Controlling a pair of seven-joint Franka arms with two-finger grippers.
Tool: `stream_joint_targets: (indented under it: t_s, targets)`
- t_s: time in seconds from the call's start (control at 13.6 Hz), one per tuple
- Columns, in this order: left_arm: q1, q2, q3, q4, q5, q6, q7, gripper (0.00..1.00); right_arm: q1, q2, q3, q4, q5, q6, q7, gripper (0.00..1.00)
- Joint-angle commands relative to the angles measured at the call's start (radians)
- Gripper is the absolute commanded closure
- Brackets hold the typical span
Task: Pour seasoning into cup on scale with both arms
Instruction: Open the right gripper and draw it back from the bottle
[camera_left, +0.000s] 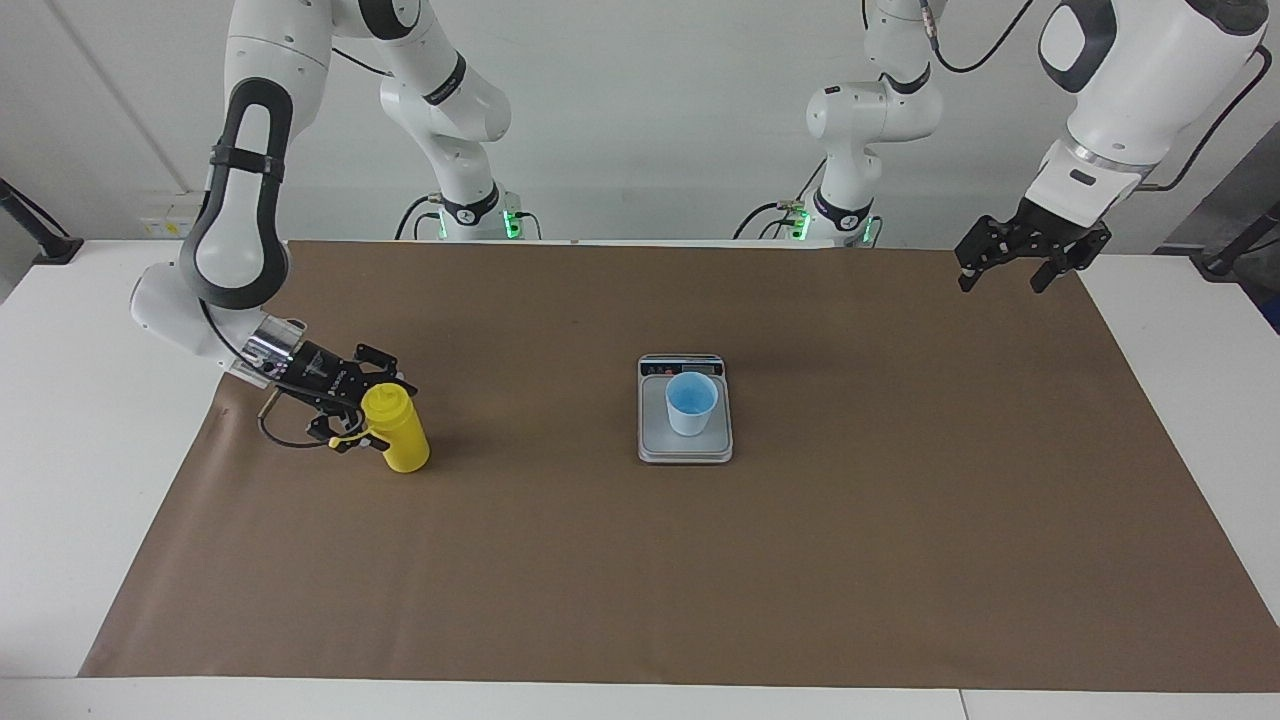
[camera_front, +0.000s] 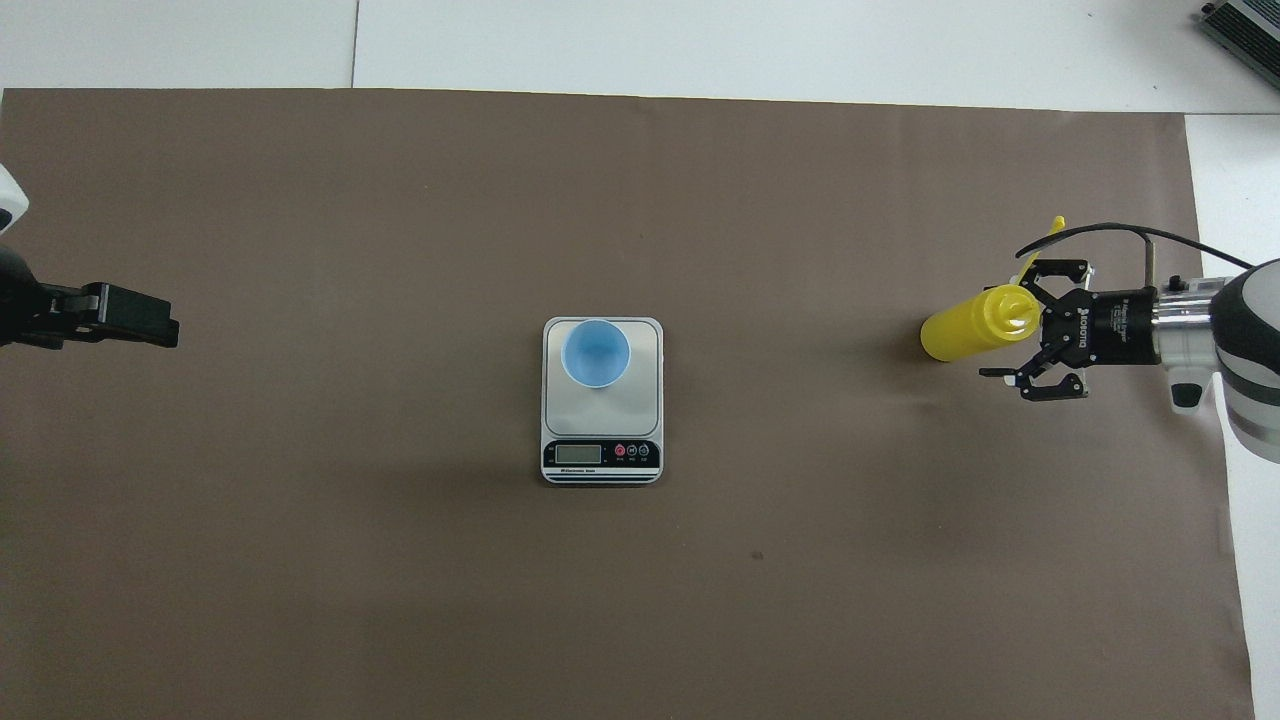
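The yellow seasoning bottle (camera_left: 399, 438) (camera_front: 962, 328) stands on the brown mat near the right arm's end of the table, its tethered cap hanging off to the side. My right gripper (camera_left: 368, 410) (camera_front: 1016, 322) is level with the bottle's nozzle top, open, one finger to each side of it and nothing gripped. The light blue cup (camera_left: 691, 402) (camera_front: 596, 352) stands on the silver-grey scale (camera_left: 654, 442) (camera_front: 641, 401) at mid-table. My left gripper (camera_left: 1002, 284) (camera_front: 150, 331) hangs open over the mat's edge at the left arm's end, holding nothing.
The brown mat (camera_left: 860, 560) (camera_front: 400, 600) covers most of the white table. The scale's dark display strip (camera_front: 600, 454) is on its robot-side end. A black cable loops beside the right gripper.
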Motion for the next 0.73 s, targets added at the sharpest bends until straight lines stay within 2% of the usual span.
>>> stream_joint_targets:
  t_s: [0.0,0.22,0.66]
  targets:
    - [0.001,-0.015,0.002,-0.017,0.003,0.001,-0.009,0.00,-0.007,-0.021,0.003,-0.021,-0.051,0.101,-0.009,0.00]
    - [0.001,-0.015,0.002,-0.017,0.004,0.001,-0.009,0.00,-0.011,-0.019,0.003,-0.021,-0.051,0.169,-0.015,0.00]
    - [0.001,-0.015,0.002,-0.018,0.004,0.002,-0.009,0.00,-0.066,-0.062,0.001,-0.019,-0.053,0.155,-0.012,0.00]
